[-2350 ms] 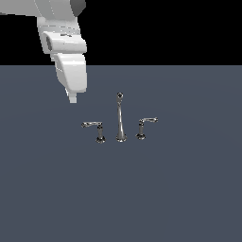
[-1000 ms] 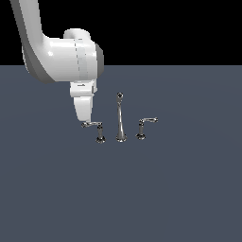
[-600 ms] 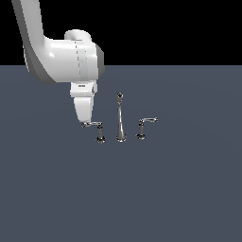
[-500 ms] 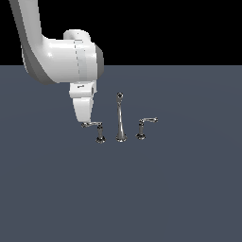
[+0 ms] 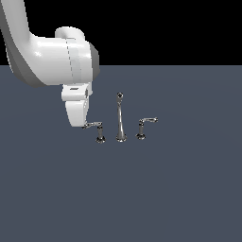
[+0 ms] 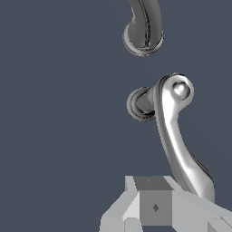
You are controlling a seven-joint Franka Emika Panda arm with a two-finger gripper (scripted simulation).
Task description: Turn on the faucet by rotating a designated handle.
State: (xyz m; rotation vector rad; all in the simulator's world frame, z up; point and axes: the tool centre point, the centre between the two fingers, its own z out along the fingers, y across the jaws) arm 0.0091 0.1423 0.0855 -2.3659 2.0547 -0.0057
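In the wrist view the gripper (image 6: pixel 156 213) fills the nearest part of the picture as pale grey blocks, and the free end of the handle (image 6: pixel 174 136) runs in right beside one finger (image 6: pixel 195 210), apparently touching it; whether the fingers are spread or pressed together cannot be told from either picture, since only part of them shows. The handle's chrome arm leads away from the gripper to a rounded hub with a small bright cap, set on a short post with a dark base ring. Just past that post stands the round foot of the spout (image 6: pixel 144 31). In the exterior view the white arm (image 5: pixel 52 61) reaches in from the exterior view's left, and the gripper (image 5: pixel 78 113) hangs down with its tip at the outer end of the handle (image 5: pixel 94 125), whose arm lies level. The faucet (image 5: pixel 121 120) sits on a flat dark grey floor (image 5: pixel 142 198), its tall slim spout (image 5: pixel 121 118) upright in the middle with a tiny knob on top. On the exterior view's right stands the twin handle (image 5: pixel 145 125), well apart from the gripper, its arm slanting slightly upward.
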